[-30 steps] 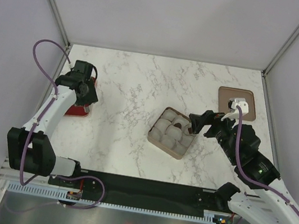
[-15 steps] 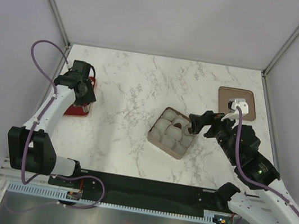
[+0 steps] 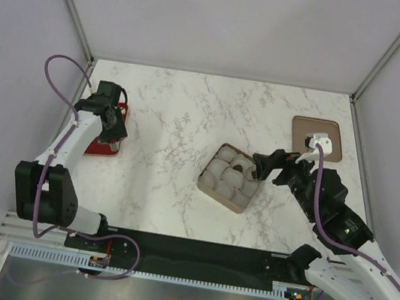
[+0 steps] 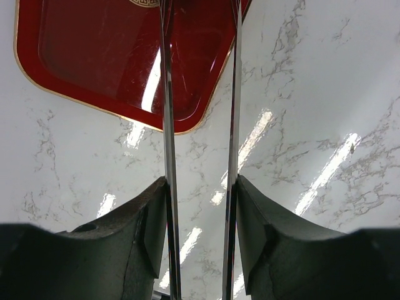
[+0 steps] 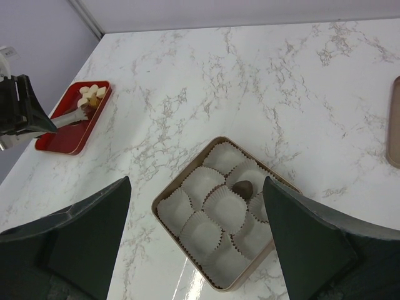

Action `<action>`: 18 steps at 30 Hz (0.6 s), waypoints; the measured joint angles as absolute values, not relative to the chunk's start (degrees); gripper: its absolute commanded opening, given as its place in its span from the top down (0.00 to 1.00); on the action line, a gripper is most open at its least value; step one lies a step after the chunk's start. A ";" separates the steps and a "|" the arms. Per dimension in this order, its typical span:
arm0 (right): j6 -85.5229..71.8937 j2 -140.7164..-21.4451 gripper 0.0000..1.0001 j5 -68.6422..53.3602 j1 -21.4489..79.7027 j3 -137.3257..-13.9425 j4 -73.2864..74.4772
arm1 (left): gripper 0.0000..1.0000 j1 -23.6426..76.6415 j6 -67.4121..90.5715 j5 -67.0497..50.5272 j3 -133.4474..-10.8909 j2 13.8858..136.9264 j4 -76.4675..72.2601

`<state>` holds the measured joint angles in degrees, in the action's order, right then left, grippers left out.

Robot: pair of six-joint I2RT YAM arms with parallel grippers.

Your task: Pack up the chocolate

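Note:
The tan box (image 5: 164, 199) (image 3: 202, 182) holds several white paper cups (image 5: 199, 182). One dark chocolate (image 5: 244, 187) (image 3: 236, 169) sits in the middle cup of its far row. Pale chocolates (image 5: 92, 92) lie at the far end of the red tray (image 5: 62, 134) (image 4: 94, 56) (image 3: 97, 147), with a dark piece (image 5: 87, 107) beside them. My left gripper (image 3: 110, 127) (image 5: 83, 111) reaches its long thin blades (image 4: 167, 125) into that tray by the dark piece. The blades stand a little apart and their tips are cut off in the left wrist view. My right gripper (image 5: 197, 240) (image 3: 262, 166) hangs open over the box's right edge, holding nothing.
The box's brown lid (image 3: 316, 138) (image 5: 395, 122) lies at the back right, partly under my right arm. Grey walls with metal posts close the table at the back and on both sides. The red tray sits close to the left wall.
My left wrist has shifted slightly over the red tray. The right arm, the box and the dark chocolate have not moved.

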<state>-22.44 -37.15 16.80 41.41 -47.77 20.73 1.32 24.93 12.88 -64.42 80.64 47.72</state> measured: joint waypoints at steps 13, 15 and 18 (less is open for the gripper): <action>-22.24 -35.92 0.04 17.67 41.41 -47.70 20.56 | 0.51 0.45 24.23 11.77 -64.42 83.40 47.42; -22.26 -35.94 0.04 17.80 41.41 -47.70 20.56 | 0.53 0.45 24.10 11.79 -64.42 83.40 47.42; -22.26 -35.94 0.04 17.82 41.41 -47.66 20.56 | 0.54 0.45 24.08 11.81 -64.42 83.37 47.57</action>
